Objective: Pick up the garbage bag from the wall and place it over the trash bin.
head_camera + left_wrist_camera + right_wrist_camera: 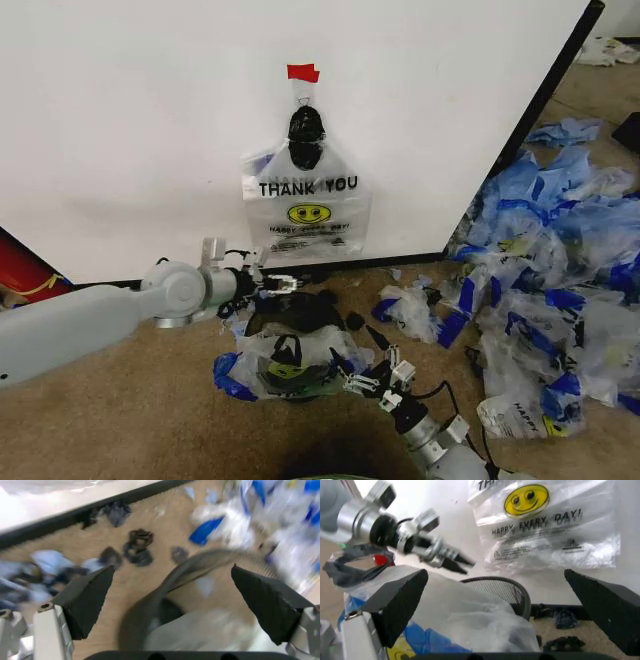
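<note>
the garbage bag (306, 200) hangs flat on the wall (130, 120) from a hook under the red tape (303, 72), long axis vertical, handles up, print upright. below it the trash bin (292, 318) stands on the carpet, another clear bag draped across it. my left gripper (283, 284) is spread wide over the bin's rim, holding nothing. my right gripper (372, 377) is wide open at the bin's near side, empty.

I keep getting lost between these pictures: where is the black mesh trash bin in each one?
Head view: trash bin on the carpet, low centre.
Left wrist view: its blurred curved rim, mid-picture.
Right wrist view: its mesh behind draped plastic.
Shared landmark: the white wall.
</note>
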Controlling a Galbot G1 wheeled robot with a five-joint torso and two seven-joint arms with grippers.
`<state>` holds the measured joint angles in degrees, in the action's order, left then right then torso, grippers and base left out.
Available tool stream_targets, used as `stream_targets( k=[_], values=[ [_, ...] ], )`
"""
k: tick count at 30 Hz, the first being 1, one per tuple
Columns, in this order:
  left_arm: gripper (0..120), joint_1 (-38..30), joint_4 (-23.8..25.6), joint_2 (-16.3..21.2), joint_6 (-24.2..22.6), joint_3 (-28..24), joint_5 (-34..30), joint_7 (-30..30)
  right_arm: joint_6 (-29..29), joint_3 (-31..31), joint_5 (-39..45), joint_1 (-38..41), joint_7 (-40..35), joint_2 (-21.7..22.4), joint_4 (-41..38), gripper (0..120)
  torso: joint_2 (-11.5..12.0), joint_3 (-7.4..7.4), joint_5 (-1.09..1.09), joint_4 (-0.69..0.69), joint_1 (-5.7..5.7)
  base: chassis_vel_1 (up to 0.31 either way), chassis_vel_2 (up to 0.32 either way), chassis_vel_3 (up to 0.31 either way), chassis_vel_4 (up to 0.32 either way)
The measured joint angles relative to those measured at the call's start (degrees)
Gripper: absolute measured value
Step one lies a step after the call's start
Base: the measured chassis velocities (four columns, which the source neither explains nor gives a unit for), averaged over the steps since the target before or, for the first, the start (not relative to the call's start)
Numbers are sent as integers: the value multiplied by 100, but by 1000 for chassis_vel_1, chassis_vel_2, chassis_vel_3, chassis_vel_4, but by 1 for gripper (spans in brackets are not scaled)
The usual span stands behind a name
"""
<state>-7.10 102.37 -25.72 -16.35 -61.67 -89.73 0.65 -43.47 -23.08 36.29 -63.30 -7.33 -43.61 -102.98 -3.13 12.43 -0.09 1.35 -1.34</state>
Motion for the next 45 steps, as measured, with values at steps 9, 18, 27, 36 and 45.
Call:
stream_targets(
  k=[9, 18, 27, 36, 45],
  values=[
    [94, 52, 58, 292, 124, -359, 1485, 1019, -2, 77, -30, -64, 8, -161, -1, 100, 0, -1, 3, 0, 0, 0, 0, 0, 0],
    [93, -398, -323, -165, 306, -916, 1480, 1035, -38, 234, -57, -235, 58, -196, -1, 100, 0, 0, 2, 3, 0, 0, 0, 0, 0],
    [88, -605, -654, -337, 431, -1155, 1497, 1178, -62, 355, -89, -339, 91, -221, -2, 100, 0, 0, 0, 0, 0, 0, 0, 0, 0],
    [57, -704, -920, -627, 527, -1236, 1486, 1183, -79, 421, -126, -395, 94, -280, 61, 100, 0, 0, 2, 1, 0, 0, 0, 0, 0],
    [26, -806, -1021, -839, 545, -1355, 1414, 1129, -97, 572, -136, -522, 113, -226, 48, 100, 0, 0, 2, 1, 0, 0, 0, 0, 0]
  ],
)
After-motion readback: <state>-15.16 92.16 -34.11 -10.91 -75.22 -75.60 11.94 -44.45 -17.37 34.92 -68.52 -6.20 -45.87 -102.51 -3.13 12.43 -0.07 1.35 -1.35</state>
